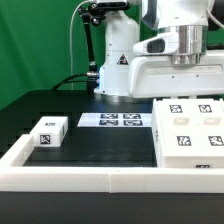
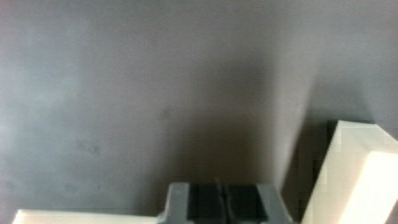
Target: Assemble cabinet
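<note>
The white box-shaped cabinet body (image 1: 190, 135) with several black-and-white tags lies at the exterior view's right. A small white tagged block (image 1: 50, 131) lies at the left. The gripper's hand (image 1: 180, 80) hangs just behind and above the cabinet body, and its fingertips are hidden there. In the wrist view my gripper (image 2: 224, 203) looks down at the dark table, its jaws together with nothing between them. A white edge of the cabinet body (image 2: 356, 175) stands close beside the fingers, not touching them.
The marker board (image 1: 125, 121) lies flat between the block and the cabinet body. A low white border rail (image 1: 90, 181) runs along the front and left of the black table. The robot's base (image 1: 120, 60) stands at the back.
</note>
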Tool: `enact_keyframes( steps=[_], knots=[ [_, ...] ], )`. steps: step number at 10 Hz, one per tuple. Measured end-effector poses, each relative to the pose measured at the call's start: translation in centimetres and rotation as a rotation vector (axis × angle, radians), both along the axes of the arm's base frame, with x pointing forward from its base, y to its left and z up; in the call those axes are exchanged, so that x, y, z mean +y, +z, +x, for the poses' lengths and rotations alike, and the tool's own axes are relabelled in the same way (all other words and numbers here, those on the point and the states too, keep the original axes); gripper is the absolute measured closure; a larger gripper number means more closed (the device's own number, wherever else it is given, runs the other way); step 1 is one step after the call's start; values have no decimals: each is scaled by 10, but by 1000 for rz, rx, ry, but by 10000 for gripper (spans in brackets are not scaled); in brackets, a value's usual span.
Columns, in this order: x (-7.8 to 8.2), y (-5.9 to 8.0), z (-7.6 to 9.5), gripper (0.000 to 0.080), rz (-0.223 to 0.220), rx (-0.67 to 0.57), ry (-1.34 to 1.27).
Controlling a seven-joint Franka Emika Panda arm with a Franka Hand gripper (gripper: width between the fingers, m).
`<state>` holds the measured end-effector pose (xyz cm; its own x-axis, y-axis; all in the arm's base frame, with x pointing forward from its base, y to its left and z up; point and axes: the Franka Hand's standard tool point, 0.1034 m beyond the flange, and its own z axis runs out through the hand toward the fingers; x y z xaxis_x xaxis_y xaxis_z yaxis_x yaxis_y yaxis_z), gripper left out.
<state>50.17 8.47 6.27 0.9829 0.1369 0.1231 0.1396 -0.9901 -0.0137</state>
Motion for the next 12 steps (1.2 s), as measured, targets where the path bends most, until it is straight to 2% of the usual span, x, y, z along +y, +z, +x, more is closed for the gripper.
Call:
enact_keyframes(
  steps=[2,6,7,9,12],
  knots=[
    [3,8,1,797,3,2,2],
    [3,8,0,797,2,4,3],
    [5,18,0,797,5,6,3],
    [4,29,4,797,7,11,2],
    [5,26,3,797,6,12,3]
  ],
)
